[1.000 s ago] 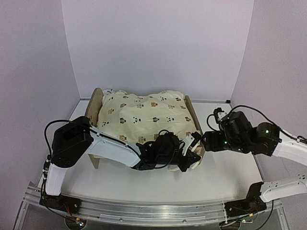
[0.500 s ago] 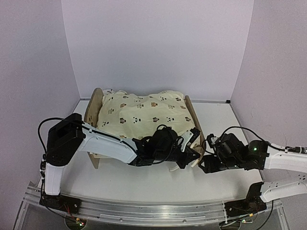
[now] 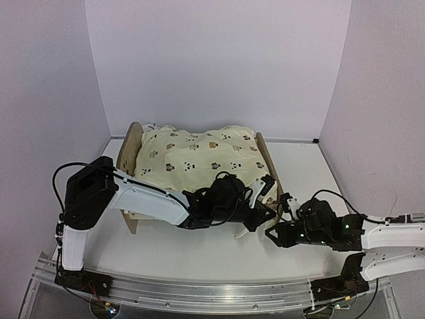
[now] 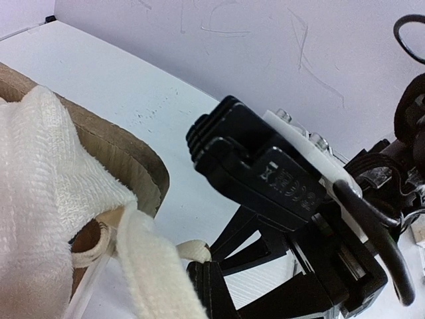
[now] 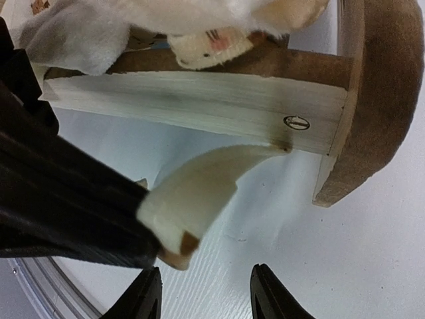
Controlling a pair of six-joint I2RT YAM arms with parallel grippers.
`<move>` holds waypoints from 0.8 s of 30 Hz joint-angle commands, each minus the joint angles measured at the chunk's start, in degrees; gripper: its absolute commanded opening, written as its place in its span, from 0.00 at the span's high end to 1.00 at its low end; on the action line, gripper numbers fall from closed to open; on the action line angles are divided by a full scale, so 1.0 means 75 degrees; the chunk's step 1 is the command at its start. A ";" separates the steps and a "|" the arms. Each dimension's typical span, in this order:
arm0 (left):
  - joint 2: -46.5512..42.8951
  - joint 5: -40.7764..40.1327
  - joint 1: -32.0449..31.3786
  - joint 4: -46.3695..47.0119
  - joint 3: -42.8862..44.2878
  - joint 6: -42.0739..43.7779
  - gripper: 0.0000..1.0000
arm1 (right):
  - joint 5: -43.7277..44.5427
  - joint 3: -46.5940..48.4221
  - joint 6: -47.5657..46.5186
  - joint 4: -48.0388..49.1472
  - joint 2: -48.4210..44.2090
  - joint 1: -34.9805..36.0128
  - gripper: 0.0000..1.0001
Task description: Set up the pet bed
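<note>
Down close to the front, the right gripper (image 3: 271, 236) lies low over the white table (image 3: 199, 259). Its two fingers (image 5: 143, 296) are partly apart and there is nothing between them. They point at the near right corner of the bed.

Just past it is the left gripper (image 3: 251, 224). The left arm reaches all the way across the front of the bed to get there. This gripper is closed tight, and it pinches the end of a cream strap (image 5: 199, 193). The other end of the strap goes to the pale wood side rail (image 5: 199, 100), close to a small screw (image 5: 297, 122) and the round brown end board (image 5: 385, 86).

The pet bed (image 3: 133, 143) sits in the middle of the table, a bit toward the back. One end board is on the left and one is on the right. A puffy cream quilt (image 3: 199, 156) with little animal pictures lies on top and covers most of it. Some of the quilt hangs over the near rail.

Behind the bed are plain light walls (image 3: 219, 66).
</note>
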 commanded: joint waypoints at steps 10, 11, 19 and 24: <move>-0.0331 0.0151 0.0120 0.0335 0.0083 -0.0358 1.00 | -0.0054 -0.0741 -0.0449 0.2423 -0.0312 0.0033 0.55; -0.0330 0.0169 0.0120 0.0343 0.0084 -0.0378 1.00 | -0.0016 -0.0757 -0.0465 0.2479 -0.0277 0.0036 0.54; -0.0348 0.0241 0.0142 0.0360 0.0067 -0.0469 1.00 | 0.0320 -0.0931 -0.0582 0.3066 0.0010 0.0038 0.66; -0.0375 0.0251 0.0156 0.0376 0.0008 -0.0498 1.00 | 0.0646 -0.1027 -0.0414 0.3072 -0.0018 0.0038 0.99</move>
